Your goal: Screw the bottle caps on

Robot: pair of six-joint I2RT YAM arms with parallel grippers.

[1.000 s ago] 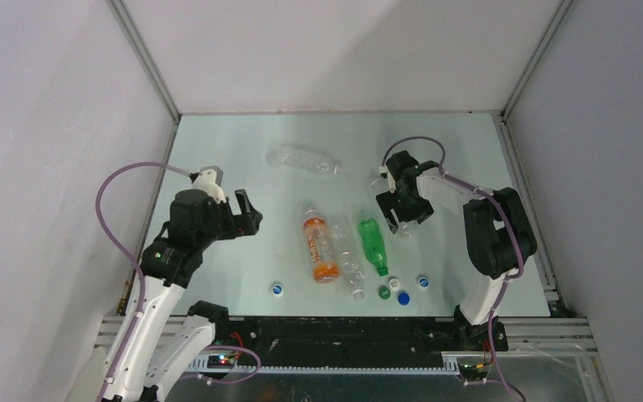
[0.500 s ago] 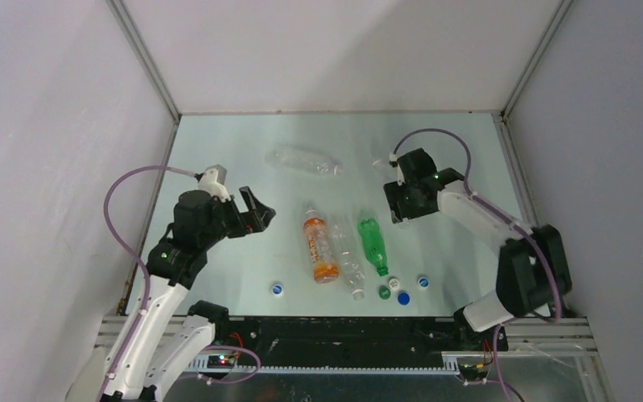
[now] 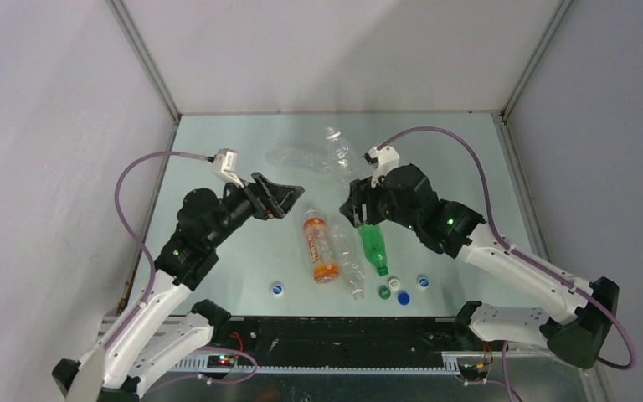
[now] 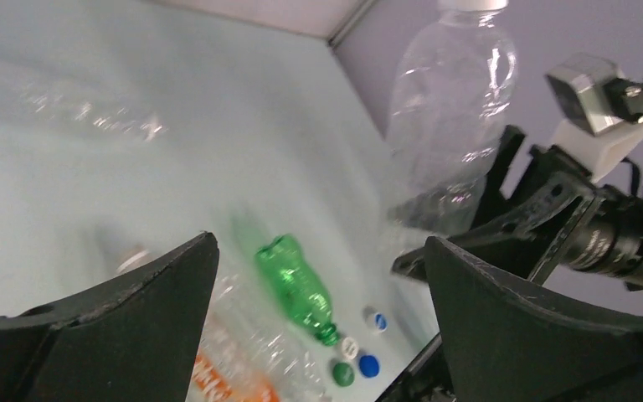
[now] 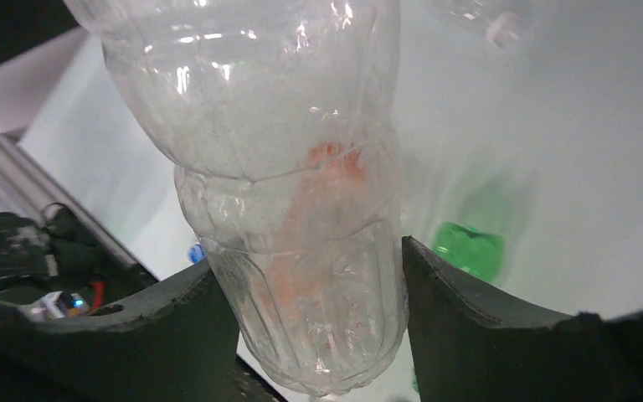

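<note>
My right gripper [image 3: 356, 198] is shut on a clear bottle [image 3: 337, 155] and holds it upright above the table. In the right wrist view the bottle [image 5: 301, 209] fills the gap between the fingers [image 5: 469, 318]. In the left wrist view the same bottle [image 4: 452, 109] shows a white top at the upper edge. My left gripper [image 3: 290, 203] is open and empty, raised left of the held bottle. An orange bottle [image 3: 321, 249], a clear bottle [image 3: 347, 260] and a green bottle [image 3: 374, 245] lie side by side. Another clear bottle [image 3: 301, 159] lies further back.
Loose caps lie near the front edge: blue-and-white [image 3: 277, 290], green [image 3: 383, 292], white [image 3: 393, 284], blue [image 3: 403, 297] and blue-and-white [image 3: 424, 281]. Grey walls enclose the table on three sides. A black rail runs along the front.
My right arm has lifted the clear bottle off the table and swung left toward the middle. My left gripper has risen and reached right toward the held bottle.
</note>
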